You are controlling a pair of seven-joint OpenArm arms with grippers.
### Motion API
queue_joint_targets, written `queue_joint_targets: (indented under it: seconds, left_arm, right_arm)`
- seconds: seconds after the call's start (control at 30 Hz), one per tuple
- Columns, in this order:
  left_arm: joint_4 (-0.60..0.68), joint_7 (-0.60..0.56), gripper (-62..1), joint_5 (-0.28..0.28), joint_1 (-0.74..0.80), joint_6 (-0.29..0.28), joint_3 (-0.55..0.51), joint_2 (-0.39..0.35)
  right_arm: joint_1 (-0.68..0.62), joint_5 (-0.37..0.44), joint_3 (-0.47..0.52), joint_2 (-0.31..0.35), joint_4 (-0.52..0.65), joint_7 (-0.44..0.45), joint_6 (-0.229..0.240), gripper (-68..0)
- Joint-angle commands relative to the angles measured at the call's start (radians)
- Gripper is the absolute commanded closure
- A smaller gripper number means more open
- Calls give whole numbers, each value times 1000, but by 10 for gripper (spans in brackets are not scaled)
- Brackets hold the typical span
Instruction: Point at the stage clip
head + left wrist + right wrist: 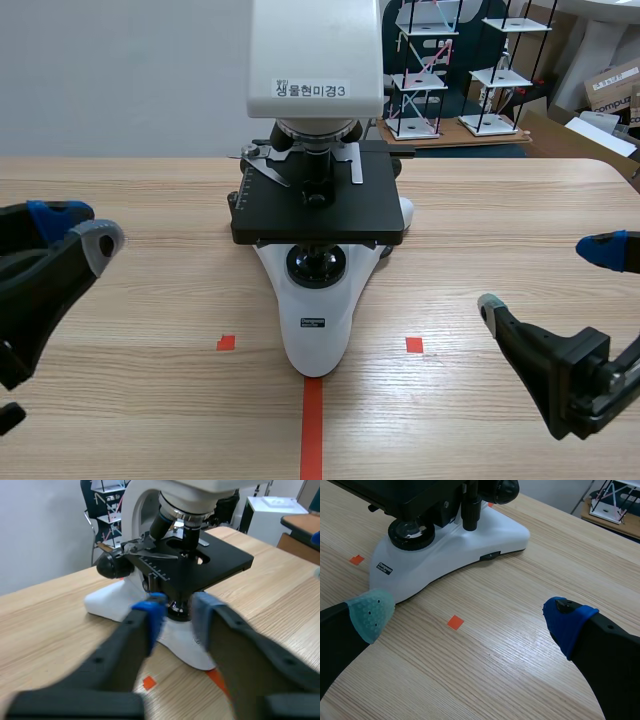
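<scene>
While it is held up in the air at the left of the table (150,290), the left gripper (78,228) has its blue and grey pads only a narrow gap apart, with nothing between them. It is well apart from the microscope (317,310). In the left wrist view the same gripper (177,616) faces the instrument's white base, and the gap between the pads is slim.

At centre stands the microscope, its white foot towards the robot and its black stage (320,215) above the foot. The stage clip (266,166), a thin silver arm, lies on the rear left part of the stage, just beside the objective lenses (315,150); the left wrist view shows it (150,555) above the stage's white scale.

At the near right, the right gripper (548,278) rests low with its fingers spread wide and holding nothing, well apart from the microscope and the clip. Its wrist view (470,622) shows bare wood and an orange-red tape square (455,622) between the pads.
</scene>
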Motion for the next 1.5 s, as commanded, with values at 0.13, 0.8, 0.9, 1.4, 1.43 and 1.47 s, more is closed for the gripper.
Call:
queue_joint_targets:
  seconds: [0.13,0.8,0.9,1.4,1.43,1.47]
  left_arm:
    - [-14,-12,-27,62,-93,14,-1,-21]
    - [-334,57,-27,217,-676,13,281,-198]
    - [-360,77,-27,227,-740,2,331,-198]
    - [-373,117,-27,226,-895,-47,496,-197]
    - [-373,117,-27,225,-895,-47,496,-197]
    - [-373,120,-27,222,-895,-47,496,-197]
  right_arm:
    - [-2,4,14,0,11,15,0,-669]
    - [-2,4,14,0,11,15,0,-669]
    - [-2,4,14,0,11,15,0,-669]
    - [-2,4,14,0,11,15,0,-669]
    - [-2,4,14,0,11,15,0,-669]
    - [-2,4,14,0,11,15,0,-669]
